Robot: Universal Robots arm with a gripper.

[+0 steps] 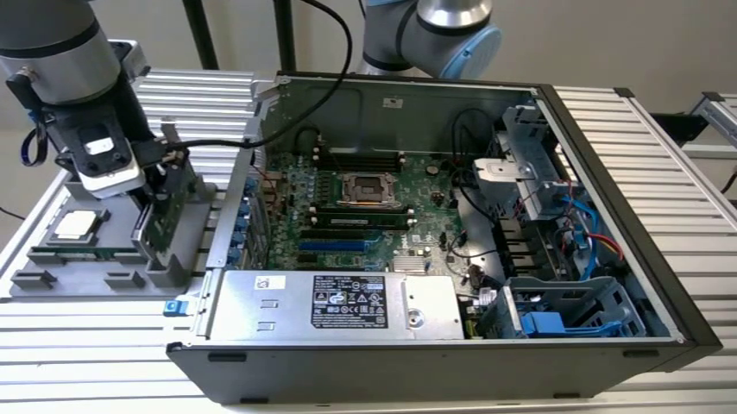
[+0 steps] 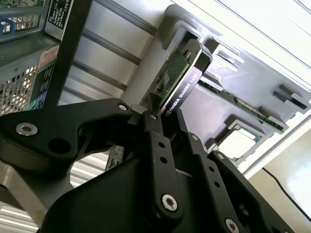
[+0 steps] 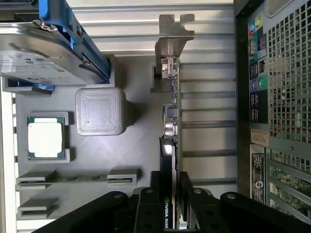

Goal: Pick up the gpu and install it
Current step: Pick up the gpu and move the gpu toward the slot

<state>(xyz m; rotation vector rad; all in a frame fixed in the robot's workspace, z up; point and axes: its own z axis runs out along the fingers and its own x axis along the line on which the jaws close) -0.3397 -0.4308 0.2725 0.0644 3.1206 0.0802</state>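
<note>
On the tray (image 1: pixel 78 274) at the exterior view's left, the gripper (image 2: pixel 165 116) clamps the upright gpu (image 2: pixel 182 73): pick-up step, likely needing a straight lift.

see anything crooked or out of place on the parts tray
Nothing stands out. The gpu stands on edge in the grey tray, gripped squarely by the hand; the processor lies flat in its recess.

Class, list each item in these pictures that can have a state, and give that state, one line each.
gpu: standing on edge in the grey holder.
gripper: jaws shut on the gpu.
computer case: side open, inside exposed.
processor: lying flat in a holder recess.
memory stick: on edge in a holder slot.
</note>
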